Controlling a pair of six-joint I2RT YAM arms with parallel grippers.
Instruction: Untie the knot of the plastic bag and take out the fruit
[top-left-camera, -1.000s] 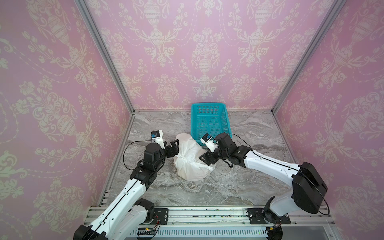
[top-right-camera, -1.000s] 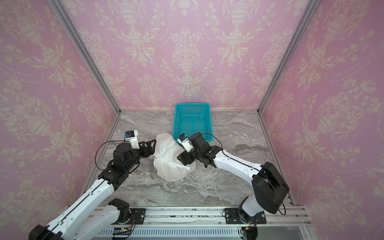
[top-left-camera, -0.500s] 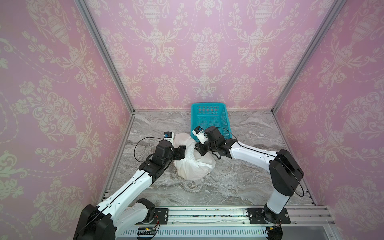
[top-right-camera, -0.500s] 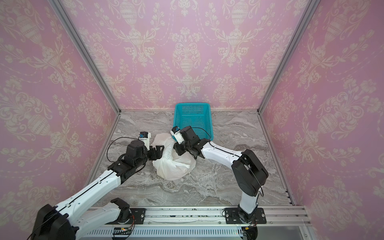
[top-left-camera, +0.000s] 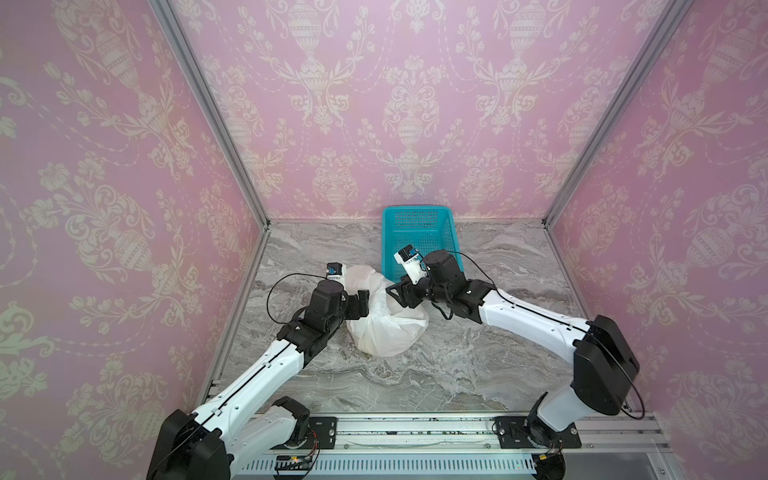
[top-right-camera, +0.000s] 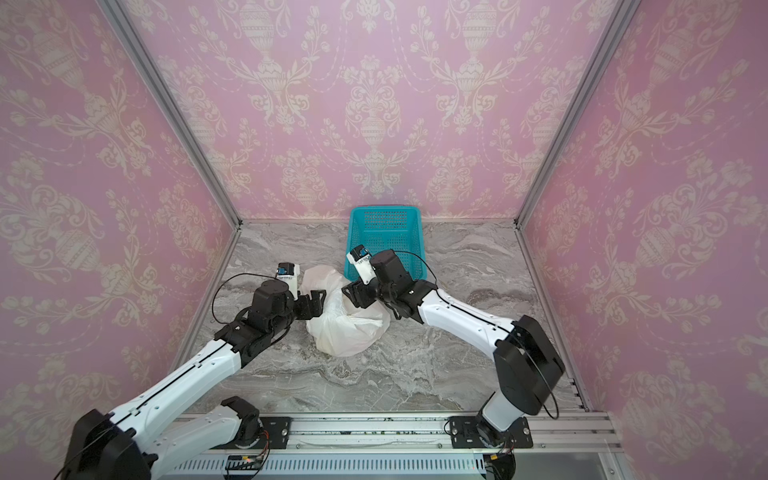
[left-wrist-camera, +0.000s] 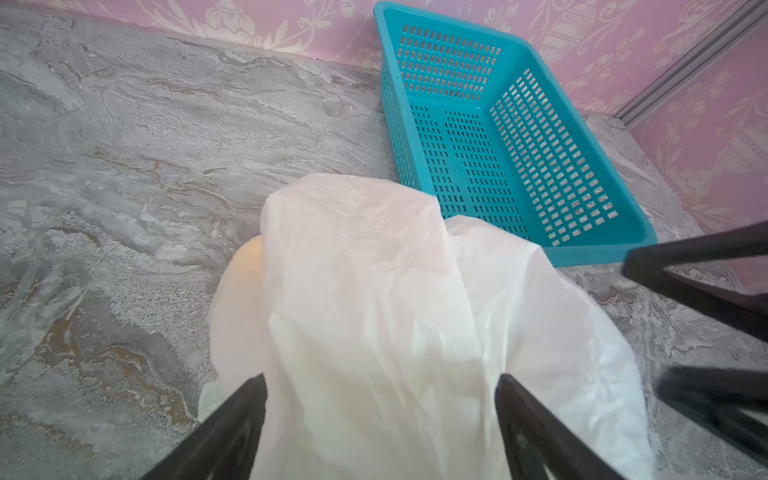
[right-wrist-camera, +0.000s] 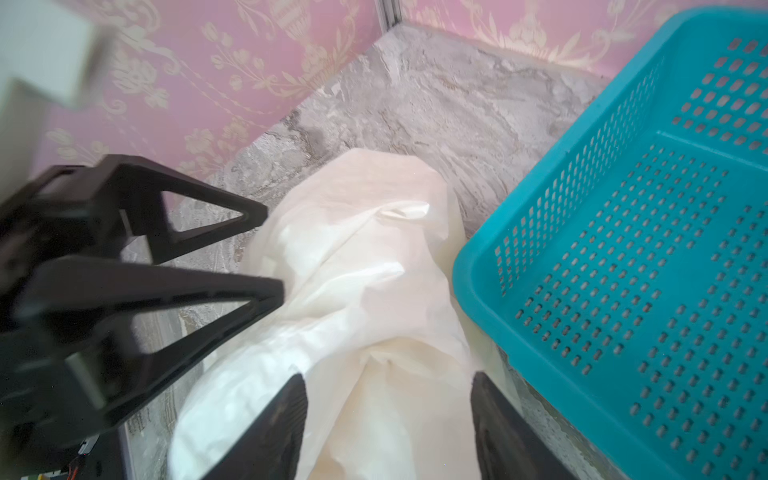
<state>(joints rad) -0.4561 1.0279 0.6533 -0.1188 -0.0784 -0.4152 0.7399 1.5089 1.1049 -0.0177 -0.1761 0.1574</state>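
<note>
The white plastic bag (top-left-camera: 386, 320) (top-right-camera: 345, 322) lies crumpled on the marble table, just in front of the teal basket. My left gripper (top-left-camera: 363, 301) (left-wrist-camera: 381, 380) is open at the bag's left side, its jaws straddling loose plastic (left-wrist-camera: 374, 291). From the right, my right gripper (top-left-camera: 399, 293) (right-wrist-camera: 387, 380) is open too, with a raised fold of the bag (right-wrist-camera: 365, 257) between its jaws. I cannot make out the knot among the folds. The fruit is hidden inside the bag.
The teal perforated basket (top-left-camera: 419, 237) (left-wrist-camera: 498, 137) (right-wrist-camera: 644, 249) holds nothing and stands against the back wall, touching the bag's far edge. Both grippers' fingertips are close together over the bag. Pink walls close in the left, back and right sides.
My left gripper has come down a little at the bag's left side. My right gripper has moved from the bag's right flank up to its top, near the basket corner.
</note>
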